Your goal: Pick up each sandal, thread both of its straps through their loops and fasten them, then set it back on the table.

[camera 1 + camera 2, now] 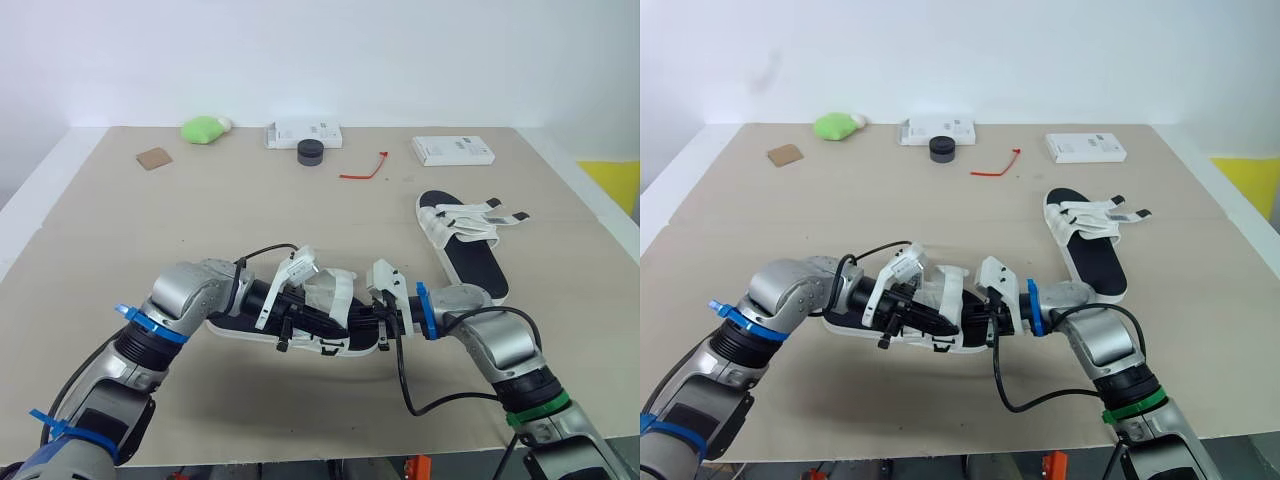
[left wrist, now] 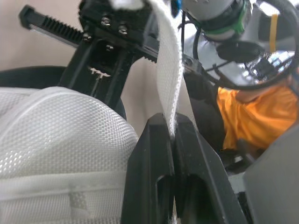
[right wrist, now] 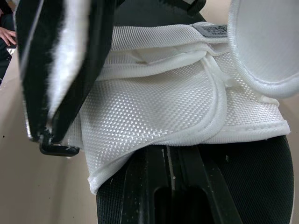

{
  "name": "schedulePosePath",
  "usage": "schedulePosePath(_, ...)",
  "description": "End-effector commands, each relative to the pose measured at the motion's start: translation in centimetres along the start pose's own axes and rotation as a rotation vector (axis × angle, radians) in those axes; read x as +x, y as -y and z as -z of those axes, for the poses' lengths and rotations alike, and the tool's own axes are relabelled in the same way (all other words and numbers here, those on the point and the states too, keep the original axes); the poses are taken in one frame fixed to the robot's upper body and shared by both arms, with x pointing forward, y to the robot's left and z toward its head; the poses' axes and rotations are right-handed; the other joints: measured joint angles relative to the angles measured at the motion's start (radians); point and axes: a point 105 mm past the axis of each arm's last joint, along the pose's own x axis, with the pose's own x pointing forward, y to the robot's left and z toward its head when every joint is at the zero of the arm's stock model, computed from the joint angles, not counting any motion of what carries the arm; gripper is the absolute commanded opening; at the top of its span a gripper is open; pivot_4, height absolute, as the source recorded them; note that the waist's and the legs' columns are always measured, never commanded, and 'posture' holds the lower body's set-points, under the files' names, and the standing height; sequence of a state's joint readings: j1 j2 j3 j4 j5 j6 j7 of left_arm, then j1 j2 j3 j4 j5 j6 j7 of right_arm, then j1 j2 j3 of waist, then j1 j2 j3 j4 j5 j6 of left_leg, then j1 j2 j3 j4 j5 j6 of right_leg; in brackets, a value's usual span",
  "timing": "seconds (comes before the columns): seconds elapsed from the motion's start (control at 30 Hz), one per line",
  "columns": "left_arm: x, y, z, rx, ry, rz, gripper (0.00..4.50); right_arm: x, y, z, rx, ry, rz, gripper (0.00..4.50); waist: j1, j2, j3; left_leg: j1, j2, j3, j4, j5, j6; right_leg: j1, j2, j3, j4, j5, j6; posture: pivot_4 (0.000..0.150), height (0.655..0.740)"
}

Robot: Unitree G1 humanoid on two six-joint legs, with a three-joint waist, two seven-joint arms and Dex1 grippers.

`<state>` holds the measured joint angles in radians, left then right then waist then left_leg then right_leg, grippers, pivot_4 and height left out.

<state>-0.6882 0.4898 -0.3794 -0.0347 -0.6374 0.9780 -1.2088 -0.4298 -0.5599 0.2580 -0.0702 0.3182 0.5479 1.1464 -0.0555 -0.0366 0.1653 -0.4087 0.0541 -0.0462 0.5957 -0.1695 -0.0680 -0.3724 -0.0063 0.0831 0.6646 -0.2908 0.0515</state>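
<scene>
One sandal (image 1: 235,329), black-soled with a white mesh upper, lies flat near the table's front edge between my two grippers. My left gripper (image 1: 328,318) reaches in from the left and is shut on a white strap (image 2: 168,70), which runs up from between its fingertips. My right gripper (image 1: 364,320) comes in from the right, its fingers (image 3: 149,186) pressed together at the edge of the mesh upper (image 3: 163,107) over the black insole. A second sandal (image 1: 470,255) lies farther back on the right, its straps (image 1: 495,212) splayed loose.
Along the back of the table are a green object (image 1: 203,129), a brown card (image 1: 154,158), two white boxes (image 1: 303,133) (image 1: 452,150), a black round lid (image 1: 310,152) and a red tie (image 1: 363,170). A person in orange (image 2: 252,112) is near the front of the table.
</scene>
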Motion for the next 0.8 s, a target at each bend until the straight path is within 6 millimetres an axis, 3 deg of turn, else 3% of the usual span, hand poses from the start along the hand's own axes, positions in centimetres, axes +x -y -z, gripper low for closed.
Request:
schedulePosePath(0.03,0.4,0.1,1.5,0.043,-0.034,0.023,0.07,0.0,0.5,2.7,0.091,-0.077,0.048,0.0,0.0,0.0,0.0,0.0,0.0,0.0,0.0,0.0,0.0,0.0,0.0,0.0,0.0,0.0,0.0,0.15,0.74)
schedulePosePath(0.27,0.3,0.0,2.1,0.155,-0.052,0.033,0.07,0.0,0.4,2.7,0.092,-0.078,0.046,0.0,0.001,0.0,0.0,0.0,0.0,0.0,0.0,0.0,0.0,0.0,0.0,0.0,0.0,-0.001,-0.002,0.15,0.74)
schedulePosePath(0.37,0.0,0.9,1.7,0.112,-0.058,0.091,0.9,-0.1,0.5,2.6,0.09,-0.079,0.047,0.0,0.0,0.0,0.0,0.0,0.0,0.0,0.0,0.0,0.0,0.0,0.0,0.0,0.0,-0.001,-0.002,0.15,0.74)
schedulePosePath(0.53,-0.4,0.9,-0.9,0.038,0.035,0.073,3.25,-0.1,0.5,2.6,0.089,-0.08,0.048,0.0,0.001,0.0,0.0,0.0,0.0,0.0,0.001,0.0,0.0,0.0,0.0,0.0,0.0,-0.001,-0.002,0.15,0.74)
schedulePosePath(0.8,-2.6,2.1,-0.9,0.027,-0.052,0.075,3.25,-0.1,0.6,2.6,0.088,-0.079,0.046,0.0,0.0,0.001,0.0,0.0,0.001,0.0,0.002,0.0,0.0,0.0,0.001,0.0,0.0,-0.001,-0.002,0.15,0.74)
